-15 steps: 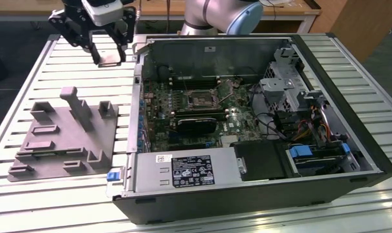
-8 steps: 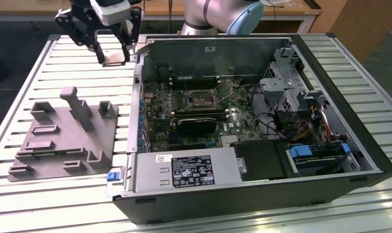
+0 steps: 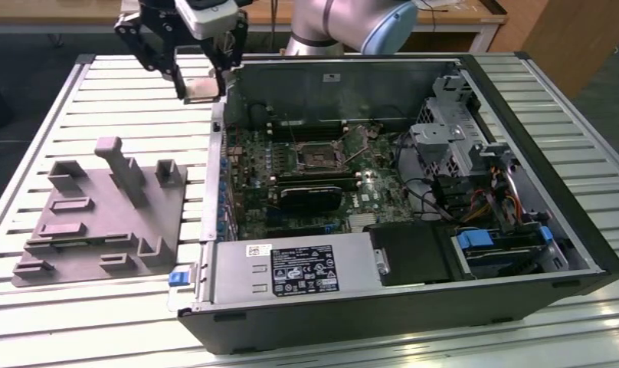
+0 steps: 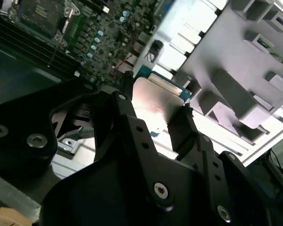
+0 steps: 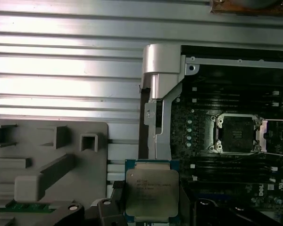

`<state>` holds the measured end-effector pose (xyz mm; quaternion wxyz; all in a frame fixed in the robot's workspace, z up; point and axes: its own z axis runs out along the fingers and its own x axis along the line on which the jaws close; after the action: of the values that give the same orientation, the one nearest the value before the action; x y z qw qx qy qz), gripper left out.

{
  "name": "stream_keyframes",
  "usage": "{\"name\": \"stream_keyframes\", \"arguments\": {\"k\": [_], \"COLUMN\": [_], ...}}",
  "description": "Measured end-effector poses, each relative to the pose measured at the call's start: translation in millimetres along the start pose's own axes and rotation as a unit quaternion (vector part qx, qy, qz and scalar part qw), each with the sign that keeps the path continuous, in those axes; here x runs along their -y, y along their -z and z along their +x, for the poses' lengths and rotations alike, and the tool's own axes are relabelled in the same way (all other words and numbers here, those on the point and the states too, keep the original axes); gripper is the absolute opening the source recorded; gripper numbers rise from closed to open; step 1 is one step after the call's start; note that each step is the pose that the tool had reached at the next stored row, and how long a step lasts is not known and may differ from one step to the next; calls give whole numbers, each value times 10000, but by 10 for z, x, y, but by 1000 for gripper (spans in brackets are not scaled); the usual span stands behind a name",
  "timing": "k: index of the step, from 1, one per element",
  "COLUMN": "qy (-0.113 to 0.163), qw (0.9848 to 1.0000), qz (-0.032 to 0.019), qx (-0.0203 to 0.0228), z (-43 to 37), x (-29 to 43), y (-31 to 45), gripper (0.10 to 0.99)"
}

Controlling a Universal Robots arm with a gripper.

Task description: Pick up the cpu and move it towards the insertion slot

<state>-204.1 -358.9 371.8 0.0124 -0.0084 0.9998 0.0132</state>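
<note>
The gripper is closed on the cpu, lifted well clear of the table at the far side, just outside the far-left corner of the open pc case as the exterior view has it; in the second wrist view the fingers pinch the cpu by two opposite edges, silver top showing between them; in the first wrist view the cpu hangs flat, print side up, over the gap between the grey tray and the case wall. The insertion slot sits mid-board, to the exterior view's right of the chip and nearer, well apart from it; the first wrist view shows the insertion slot w/ dark centre and shiny frame open. To do this step well, I'd judge: keep the chip level, carry it high enough to clear the case rim, square its edges to the frame; grip looks slim, so go slow w/ no jerks.
</note>
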Motion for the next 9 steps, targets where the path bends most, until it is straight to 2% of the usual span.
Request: {"name": "stream_keyframes", "arguments": {"k": [9], "qy": [0], "qw": [10000], "qz": [-1], "qx": [0], "z": [-358], "x": [-12], "y": [-9], "gripper": [541]}}
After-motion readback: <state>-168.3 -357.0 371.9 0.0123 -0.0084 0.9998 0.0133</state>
